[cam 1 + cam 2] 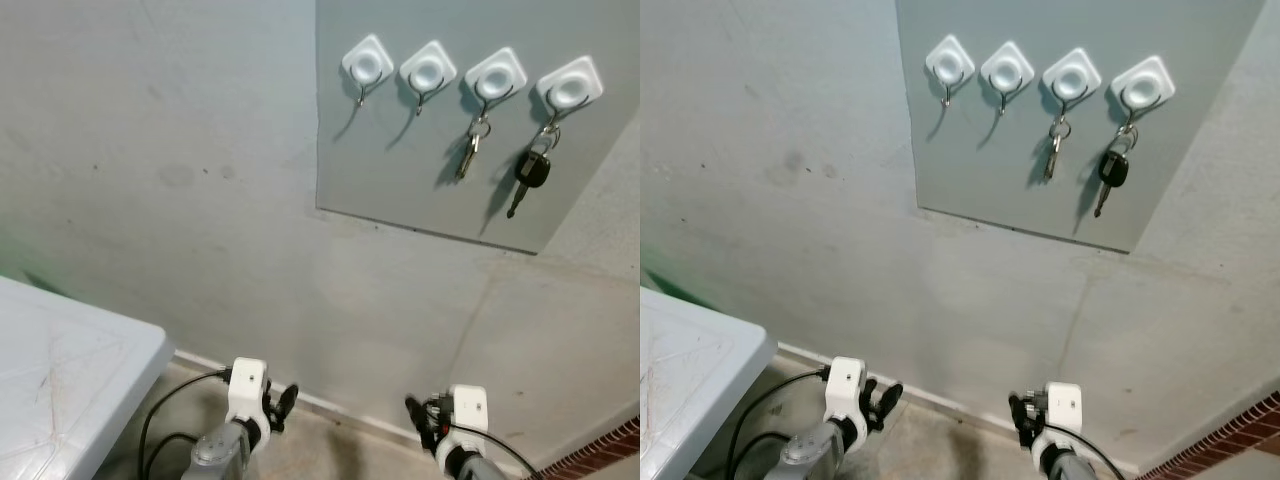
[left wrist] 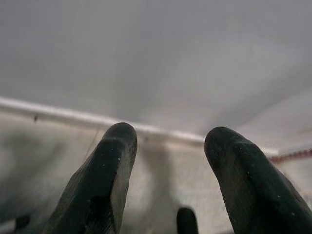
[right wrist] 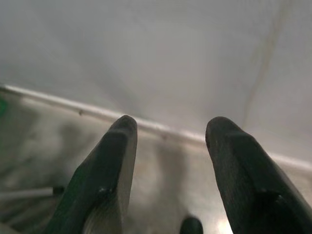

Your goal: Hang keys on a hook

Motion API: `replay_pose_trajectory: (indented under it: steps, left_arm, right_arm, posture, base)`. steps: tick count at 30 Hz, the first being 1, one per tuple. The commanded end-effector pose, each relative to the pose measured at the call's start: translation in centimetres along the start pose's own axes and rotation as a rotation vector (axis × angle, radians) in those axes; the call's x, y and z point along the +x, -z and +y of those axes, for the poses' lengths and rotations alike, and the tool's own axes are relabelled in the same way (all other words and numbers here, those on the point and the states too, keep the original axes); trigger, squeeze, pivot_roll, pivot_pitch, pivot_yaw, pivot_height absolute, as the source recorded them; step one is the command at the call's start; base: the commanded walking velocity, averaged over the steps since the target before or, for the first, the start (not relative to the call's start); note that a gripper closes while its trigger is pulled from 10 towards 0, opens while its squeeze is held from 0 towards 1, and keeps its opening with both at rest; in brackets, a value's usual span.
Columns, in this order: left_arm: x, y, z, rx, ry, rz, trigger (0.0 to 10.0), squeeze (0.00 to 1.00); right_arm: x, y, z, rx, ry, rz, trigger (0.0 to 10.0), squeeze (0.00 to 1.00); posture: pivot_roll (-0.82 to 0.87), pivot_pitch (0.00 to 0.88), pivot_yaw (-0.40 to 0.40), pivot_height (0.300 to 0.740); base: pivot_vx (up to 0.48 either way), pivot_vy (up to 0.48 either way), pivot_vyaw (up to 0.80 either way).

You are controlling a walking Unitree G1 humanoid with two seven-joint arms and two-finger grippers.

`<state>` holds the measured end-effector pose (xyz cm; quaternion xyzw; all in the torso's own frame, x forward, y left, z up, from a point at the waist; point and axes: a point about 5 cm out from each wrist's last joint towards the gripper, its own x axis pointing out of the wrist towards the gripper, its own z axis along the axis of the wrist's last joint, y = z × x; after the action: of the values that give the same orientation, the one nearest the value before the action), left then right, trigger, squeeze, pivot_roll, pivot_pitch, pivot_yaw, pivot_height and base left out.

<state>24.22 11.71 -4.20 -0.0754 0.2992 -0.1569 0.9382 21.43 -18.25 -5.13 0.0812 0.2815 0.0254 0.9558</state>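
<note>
We face a pale grey wall point(image 1: 200, 200) with a flat grey rectangular panel point(image 1: 400, 190) mounted on it, up and to the right. Four white square plastic hook pads sit in a row along the panel's top, each with a thin wire hook below. The leftmost hook point(image 1: 366, 68) and the second hook point(image 1: 427, 70) carry nothing. A small bunch of silver metal keys point(image 1: 470, 150) hangs from the third hook point(image 1: 495, 80), and a black-headed car key point(image 1: 530, 172) on a ring hangs from the rightmost hook point(image 1: 569, 88).

Our left gripper point(image 1: 281, 404) hangs low near the floor, left of centre, and our right gripper point(image 1: 418, 418) hangs low to the right, both well below the panel. In each wrist view the two black fingers point(image 2: 105, 180) point(image 3: 109, 170) stand apart with a clear gap, so both sets of jaws are open and hold nothing.

The corner of a white plastic tabletop point(image 1: 70, 370) shows at the near left. A light skirting strip point(image 2: 73, 116) runs where wall meets floor.
</note>
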Motion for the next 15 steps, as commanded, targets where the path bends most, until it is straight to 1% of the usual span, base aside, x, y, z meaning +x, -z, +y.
replay_pose_trajectory:
  steps: [1, 4, 6, 7, 8, 9, 10, 12, 15]
  left_arm:
    - [-0.4, 1.0, 0.5, 0.018, -0.026, 0.055, 10.0, 0.0]
    - [-0.7, 1.9, 0.8, -0.003, -0.041, 0.096, 10.0, 0.0]
    - [-1.1, 2.9, 1.1, 0.013, -0.056, 0.146, 10.0, 0.0]
    - [-1.5, 3.8, 1.5, 0.02, -0.081, 0.192, 10.0, 0.0]
    - [-1.8, 4.3, 1.7, 0.022, -0.098, 0.216, 10.0, 0.0]
    - [-1.8, 4.3, 1.7, 0.022, -0.098, 0.216, 10.0, 0.0]
    - [-2.3, 5.0, 2.1, 0.028, -0.121, 0.248, 10.0, 0.0]
    - [-2.6, 5.5, 2.5, 0.006, -0.148, 0.264, 10.0, 0.0]
    - [-3.0, 5.8, 3.0, -0.023, -0.176, 0.264, 10.0, 0.0]
  right_arm:
    - [-0.2, 0.8, -0.3, -0.024, 0.039, 0.048, 10.0, 0.0]
    - [-0.4, 1.8, -0.6, -0.034, 0.075, 0.106, 10.0, 0.0]
    - [-0.6, 2.5, -0.7, -0.041, 0.089, 0.143, 10.0, 0.0]
    - [-0.7, 2.9, -0.5, -0.068, 0.085, 0.168, 10.0, 0.0]
    - [-0.7, 3.0, -0.4, -0.072, 0.079, 0.173, 10.0, 0.0]
    - [-0.7, 3.0, -0.4, -0.072, 0.079, 0.173, 10.0, 0.0]
    - [-0.8, 3.2, -0.3, -0.071, 0.081, 0.184, 10.0, 0.0]
    - [-0.9, 3.5, -0.4, -0.091, 0.1, 0.204, 10.0, 0.0]
    - [-1.1, 4.1, -0.3, -0.126, 0.09, 0.234, 10.0, 0.0]
  posture:
    - [0.0, 0.017, 0.065, 0.74]
    - [-0.01, 0.003, 0.073, 0.74]
    - [-0.01, 0.001, 0.074, 0.74]
    - [-0.02, 0.0, 0.074, 0.74]
    - [-0.02, 0.0, 0.074, 0.74]
    - [-0.02, 0.0, 0.074, 0.74]
    - [-0.02, 0.0, 0.074, 0.74]
    - [-0.03, 0.0, 0.067, 0.74]
    - [-0.03, 0.0, 0.064, 0.74]
  base:
    - [0.0, 0.0, 0.0]
    - [0.0, 0.0, 0.0]
    - [0.0, 0.0, 0.0]
    - [0.0, 0.0, 0.0]
    - [0.0, 0.0, 0.0]
    - [0.0, 0.0, 0.0]
    - [0.0, 0.0, 0.0]
    - [0.0, 0.0, 0.0]
    - [0.0, 0.0, 0.0]
